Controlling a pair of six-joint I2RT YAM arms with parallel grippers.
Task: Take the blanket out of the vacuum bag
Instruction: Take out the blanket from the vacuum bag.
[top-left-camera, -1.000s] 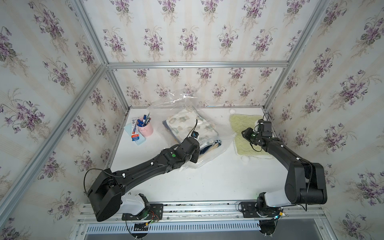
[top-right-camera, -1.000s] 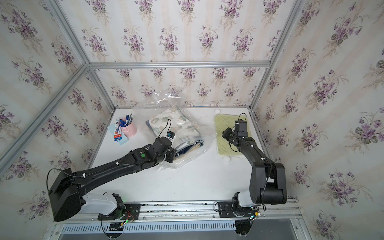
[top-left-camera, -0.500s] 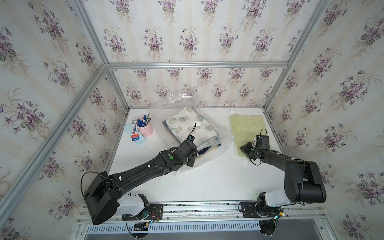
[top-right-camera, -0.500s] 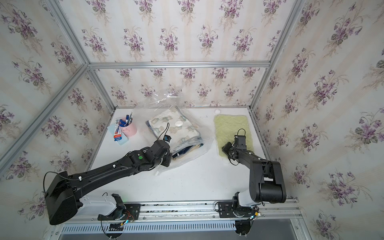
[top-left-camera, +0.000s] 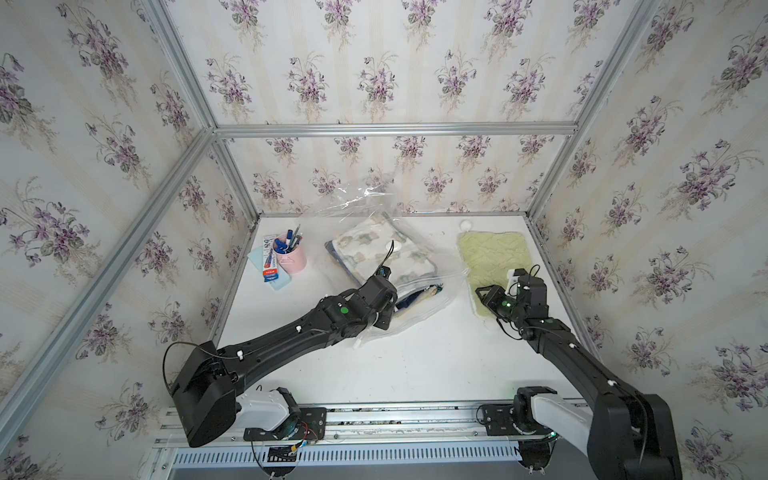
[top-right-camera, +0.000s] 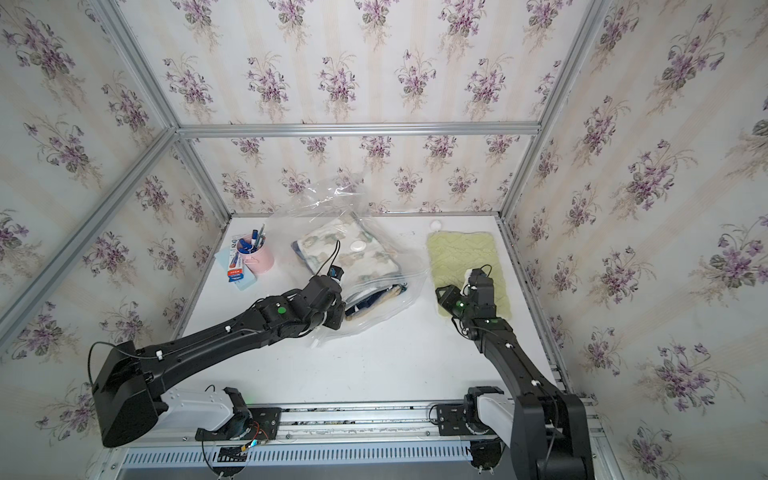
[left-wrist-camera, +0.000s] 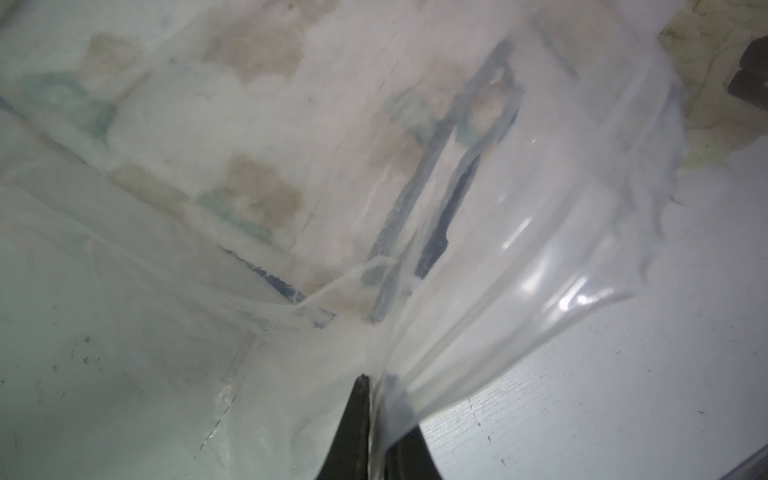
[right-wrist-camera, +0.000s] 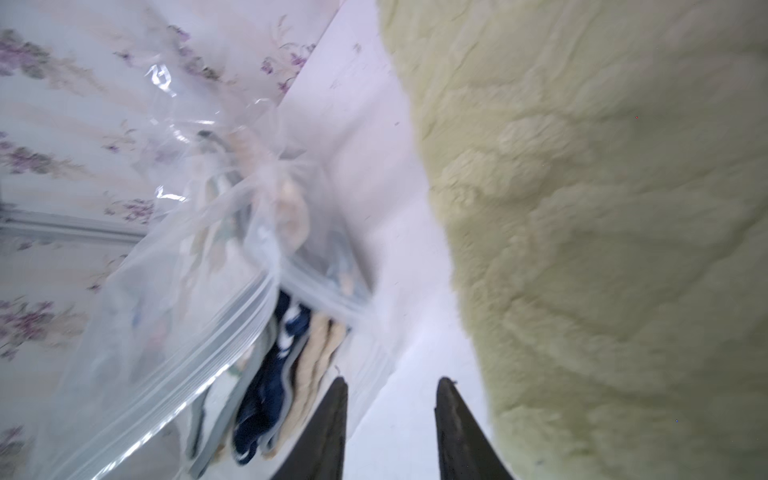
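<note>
The vacuum bag lies crumpled mid-table, its white valve disc facing up. A folded cream blanket with navy edges is inside; its folded layers show at the open zip mouth. My left gripper is shut on a fold of the bag's clear plastic near the mouth, and its wrist hides the fingers in both top views. My right gripper is open over bare table between the bag's mouth and a green mat, holding nothing.
A pale green fluffy mat lies at the right, partly under my right wrist. A pink cup of pens stands on blue cards at the far left. A small white ball sits by the back wall.
My right gripper has drawn back from the far part of the green mat toward the front and now faces the bag's mouth. My left gripper has barely moved and still pinches the plastic.
</note>
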